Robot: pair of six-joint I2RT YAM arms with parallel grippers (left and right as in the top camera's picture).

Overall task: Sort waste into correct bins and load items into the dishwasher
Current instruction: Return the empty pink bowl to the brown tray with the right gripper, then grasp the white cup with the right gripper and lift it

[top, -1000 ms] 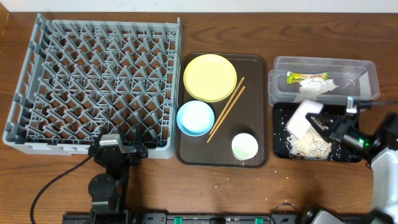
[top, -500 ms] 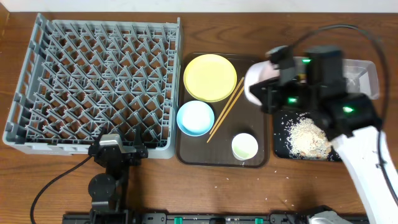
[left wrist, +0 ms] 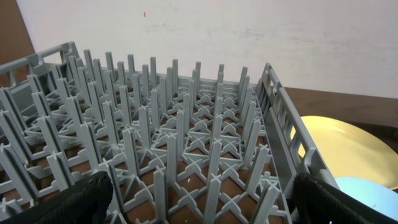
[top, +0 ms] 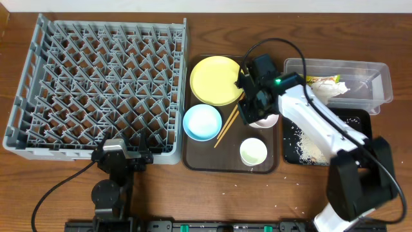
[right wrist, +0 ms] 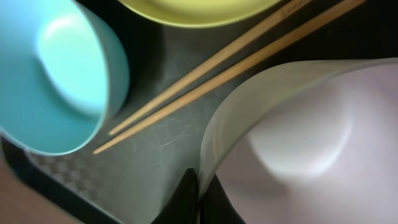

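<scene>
My right gripper (top: 252, 111) is shut on the rim of the white bowl (top: 266, 120) and holds it low over the brown tray (top: 205, 161), beside the chopsticks (top: 226, 125). In the right wrist view the fingers (right wrist: 200, 194) pinch the bowl's wall (right wrist: 311, 137), with the chopsticks (right wrist: 217, 68), light blue bowl (right wrist: 56, 74) and yellow plate (right wrist: 199, 9) beyond. The plate (top: 217, 79), blue bowl (top: 202, 122) and small cup (top: 253, 151) sit on the tray. Rice (top: 314, 147) lies in the black tray (top: 358, 122). The wrapper (top: 320, 80) and napkin (top: 335, 91) lie in the clear tub (top: 381, 85). My left gripper (top: 120, 158) is open and empty.
The grey dish rack (top: 96, 84) fills the left side and holds nothing; it fills the left wrist view (left wrist: 174, 137), between my open fingers (left wrist: 202, 208). A few rice grains lie on the wood in front of the trays. The right arm's cable loops above the brown tray.
My right arm has swung left from over the black tray to over the brown tray, carrying the white bowl and lowering it beside the chopsticks. The left arm has not moved.
</scene>
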